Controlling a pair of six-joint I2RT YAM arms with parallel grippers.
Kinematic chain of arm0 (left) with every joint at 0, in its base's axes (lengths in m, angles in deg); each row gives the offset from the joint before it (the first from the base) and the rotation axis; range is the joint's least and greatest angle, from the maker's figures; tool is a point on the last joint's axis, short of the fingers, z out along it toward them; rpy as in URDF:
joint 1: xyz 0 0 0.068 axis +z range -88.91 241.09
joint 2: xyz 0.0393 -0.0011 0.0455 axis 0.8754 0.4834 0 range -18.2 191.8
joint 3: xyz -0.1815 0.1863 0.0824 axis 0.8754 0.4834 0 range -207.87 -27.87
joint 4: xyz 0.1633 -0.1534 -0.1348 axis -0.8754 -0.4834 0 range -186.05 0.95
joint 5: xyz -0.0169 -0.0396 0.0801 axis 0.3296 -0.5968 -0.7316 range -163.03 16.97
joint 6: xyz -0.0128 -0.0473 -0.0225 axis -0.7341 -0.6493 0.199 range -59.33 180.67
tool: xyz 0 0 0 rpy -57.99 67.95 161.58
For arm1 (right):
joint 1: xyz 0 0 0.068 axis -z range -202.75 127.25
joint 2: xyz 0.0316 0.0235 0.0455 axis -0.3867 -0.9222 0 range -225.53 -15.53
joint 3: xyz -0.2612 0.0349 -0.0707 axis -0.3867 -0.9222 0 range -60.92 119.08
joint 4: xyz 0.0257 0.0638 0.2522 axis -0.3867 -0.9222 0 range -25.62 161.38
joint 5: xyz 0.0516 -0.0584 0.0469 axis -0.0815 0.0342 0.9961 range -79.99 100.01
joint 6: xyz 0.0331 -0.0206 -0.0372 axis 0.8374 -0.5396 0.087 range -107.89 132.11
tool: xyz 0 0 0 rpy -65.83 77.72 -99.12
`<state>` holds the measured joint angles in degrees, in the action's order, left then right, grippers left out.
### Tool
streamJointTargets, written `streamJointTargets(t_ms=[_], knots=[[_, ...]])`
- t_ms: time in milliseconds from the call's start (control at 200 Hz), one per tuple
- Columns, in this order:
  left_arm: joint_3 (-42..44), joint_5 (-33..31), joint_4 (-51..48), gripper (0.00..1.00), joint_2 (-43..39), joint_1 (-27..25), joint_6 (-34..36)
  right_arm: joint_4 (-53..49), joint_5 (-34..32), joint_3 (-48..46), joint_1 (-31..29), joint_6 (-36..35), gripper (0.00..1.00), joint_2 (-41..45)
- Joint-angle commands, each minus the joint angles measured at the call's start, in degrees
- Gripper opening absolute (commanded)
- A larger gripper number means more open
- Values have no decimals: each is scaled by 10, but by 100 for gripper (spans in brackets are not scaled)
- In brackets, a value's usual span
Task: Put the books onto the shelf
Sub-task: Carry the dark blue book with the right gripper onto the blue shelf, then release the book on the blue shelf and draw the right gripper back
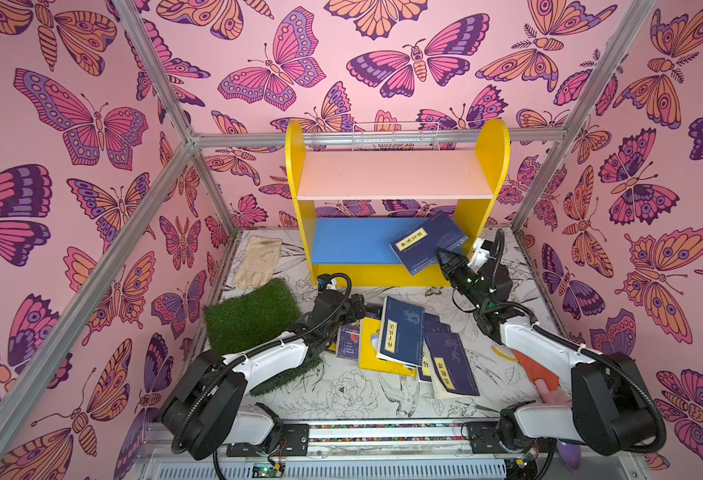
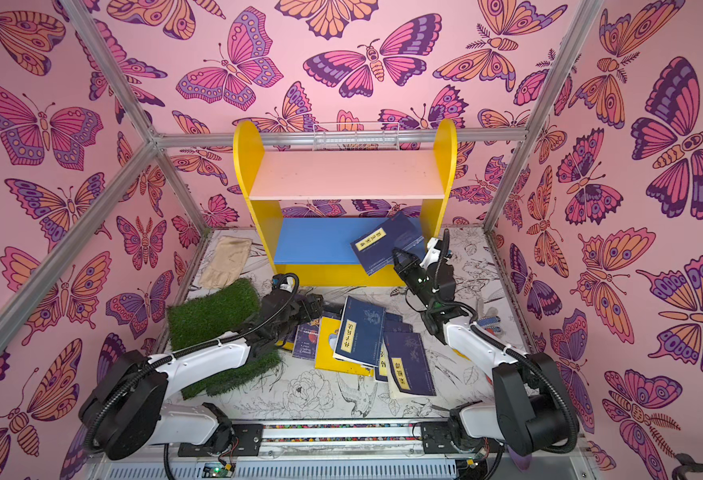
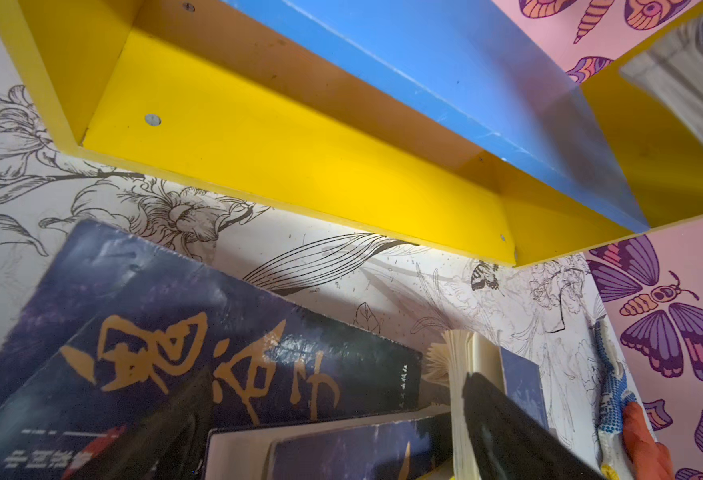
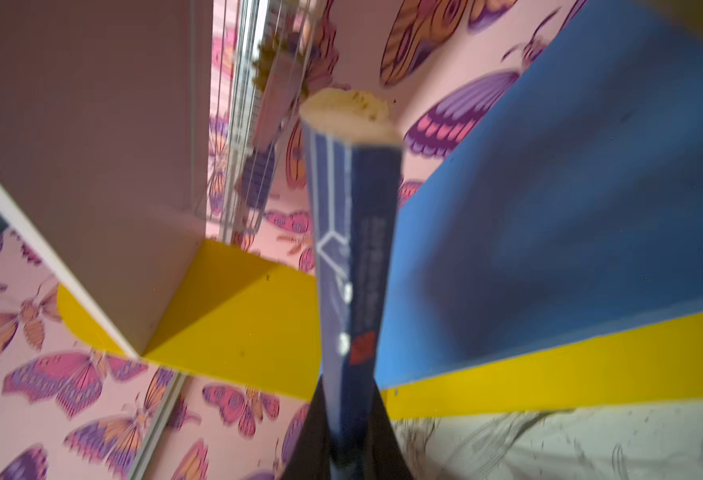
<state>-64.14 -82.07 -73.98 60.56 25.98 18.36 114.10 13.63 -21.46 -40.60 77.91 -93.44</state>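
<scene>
Gripping a navy book [image 1: 428, 243] by its near edge, the right gripper [image 1: 444, 257] holds it tilted over the 3 o'clock end of the shelf's [image 1: 295, 166] blue lower board [image 1: 349, 245]. With jaws spread wide, the left gripper [image 1: 360, 309] hovers at the 10 o'clock corner of the book pile [image 1: 401, 336], which lies at 6 o'clock from the shelf.

A table [image 1: 341, 395] covered in black-and-white floral line art carries a yellow-sided shelf [image 1: 493, 141] at the back. A loose pile of books [image 1: 401, 332] lies before it, with a green turf square [image 1: 254, 316] and a beige glove [image 1: 258, 259] to the left and an orange-tipped glove [image 3: 615, 399] at the right.
</scene>
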Motion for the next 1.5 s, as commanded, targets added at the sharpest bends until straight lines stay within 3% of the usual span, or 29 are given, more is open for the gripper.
streamJointTargets(t_ms=[0, 381, 541, 631, 792, 932, 1498], knots=[[5, 0, -7, 96, 4, 3, 4, 84, -164, 4, -18, 33, 0, -18], [7, 12, -7, 97, 10, 3, 3, 110, -264, 41, -48, 121, 0, -106], [8, 12, -8, 97, 12, 3, 1, 100, -283, 57, -51, 156, 5, -143], [6, 13, -9, 97, 11, 2, 2, 83, -280, 68, -51, 166, 15, -155], [5, 10, -15, 97, 4, 3, 4, -40, -267, 85, -51, 168, 51, -126], [6, 11, -19, 97, 1, 3, 6, -169, -263, 104, -51, 162, 63, -84], [1, 17, -19, 97, 9, 3, 3, -277, -138, 116, -15, 39, 69, -68]])
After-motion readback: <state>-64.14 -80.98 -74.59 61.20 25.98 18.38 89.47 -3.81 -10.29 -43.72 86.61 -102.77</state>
